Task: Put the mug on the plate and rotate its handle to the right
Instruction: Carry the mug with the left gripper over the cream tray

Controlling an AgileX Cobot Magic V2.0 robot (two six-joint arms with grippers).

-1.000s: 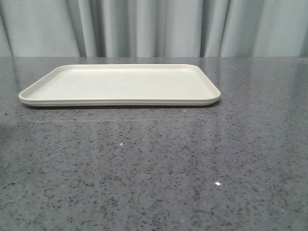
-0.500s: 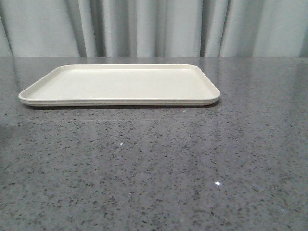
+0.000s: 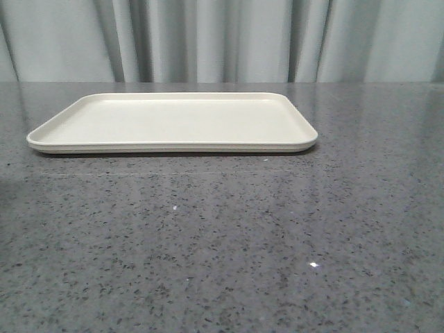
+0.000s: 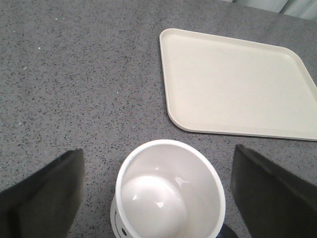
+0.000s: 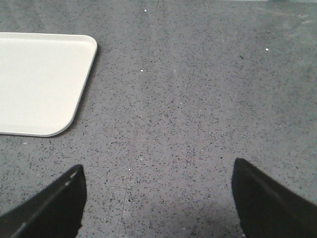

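The cream plate (image 3: pixel 173 121) lies on the grey table at the back, left of centre; it also shows in the left wrist view (image 4: pixel 237 84) and the right wrist view (image 5: pixel 34 84). The white mug (image 4: pixel 168 191) stands upright on the table, short of the plate, seen only in the left wrist view. A bit of its black handle (image 4: pixel 229 232) shows at the frame's lower edge. My left gripper (image 4: pixel 158 193) is open, its fingers wide on either side of the mug, not touching it. My right gripper (image 5: pixel 158 198) is open and empty over bare table beside the plate.
The speckled grey tabletop (image 3: pixel 229 236) stretches in front of the plate. A grey curtain (image 3: pixel 222 38) hangs behind the table's far edge. Neither arm nor the mug shows in the front view.
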